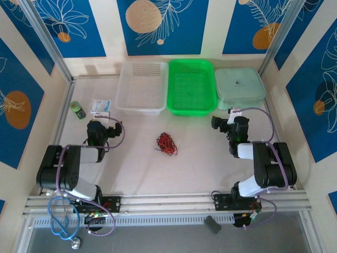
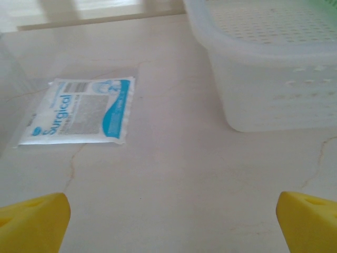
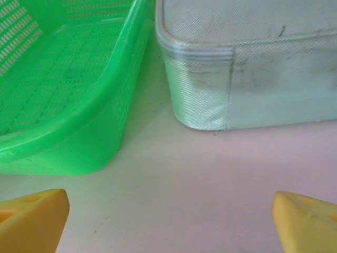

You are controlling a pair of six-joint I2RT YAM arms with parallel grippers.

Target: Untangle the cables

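The cables lie as a small tangle of red and black wires on the table's middle, between the two arms. My left gripper rests low at the left, open, its yellow fingertips wide apart over bare table, well left of the tangle. My right gripper stands at the right, open too, with yellow fingertips spread above bare table and nothing between them. The bundle sits apart from both grippers.
Along the back stand a white perforated basket, a green basket and a pale green lidded box. A surgical packet and a small green bottle lie at the back left. A blue coiled cable hangs off the front rail.
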